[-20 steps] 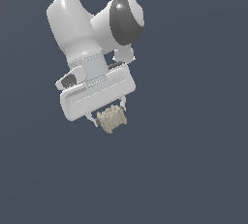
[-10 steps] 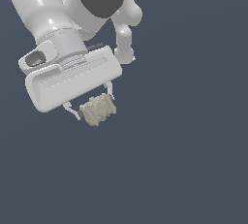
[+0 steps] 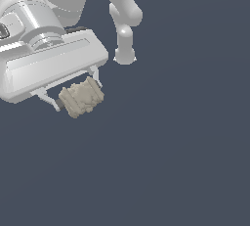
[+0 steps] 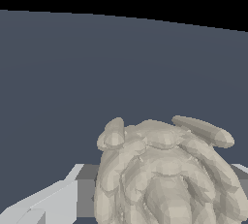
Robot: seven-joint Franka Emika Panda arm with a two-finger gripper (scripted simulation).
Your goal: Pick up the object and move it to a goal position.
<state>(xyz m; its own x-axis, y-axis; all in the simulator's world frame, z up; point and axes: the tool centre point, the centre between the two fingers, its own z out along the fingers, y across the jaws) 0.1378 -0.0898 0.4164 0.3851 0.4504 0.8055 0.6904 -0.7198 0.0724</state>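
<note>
The gripper (image 3: 77, 94) is clamped across the object (image 3: 81, 97), held in mid-air; it looks light and stiff, and its bumpy ridges probably resist slipping.

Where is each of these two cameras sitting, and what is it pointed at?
Exterior view: a camera off the arm, its spot unknown, faces the arm and white gripper, whose fingers clamp the beige object against a plain dark background.
Wrist view: a camera on the wrist looks out past the gripper; the object fills the near view, with a finger on each side of it.
Shared: both show the object and the gripper's fingers.
</note>
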